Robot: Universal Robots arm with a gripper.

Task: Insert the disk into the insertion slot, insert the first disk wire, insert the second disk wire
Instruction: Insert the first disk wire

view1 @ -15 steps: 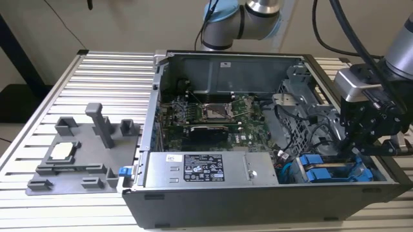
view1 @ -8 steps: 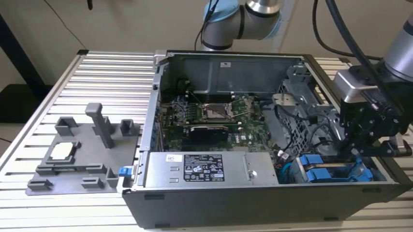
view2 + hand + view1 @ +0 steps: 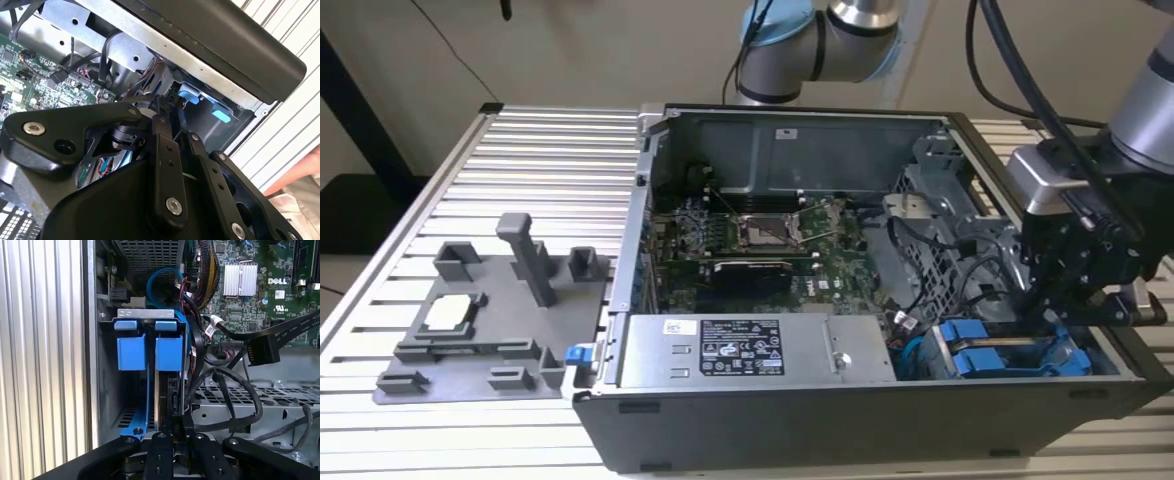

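Observation:
The disk [image 3: 169, 354], in its blue carrier, sits inside the insertion slot [image 3: 146, 314] of the grey drive cage, on the side nearer the motherboard. In the exterior view the two blue carrier fronts [image 3: 994, 355] show at the case's front corner, on that view's right. My gripper [image 3: 178, 432] hangs just over the disk's rear edge, fingers [image 3: 161, 452] drawn close on a small black wire connector [image 3: 176, 424]. The gripper [image 3: 1070, 305] stands above the cage. A second black flat-cable connector [image 3: 262, 351] hangs loose beside the cage. The gripper's linkage [image 3: 165, 150] hides the connector in the second wrist view.
The other blue carrier [image 3: 131, 352] sits beside the disk. Loose black cables [image 3: 235, 400] loop over the cage. Motherboard [image 3: 747, 235] and silver power-supply box [image 3: 740, 350] lie inside the case. A grey fixture plate [image 3: 480, 320] rests on the slatted table. A hand [image 3: 302, 172] is outside the case wall.

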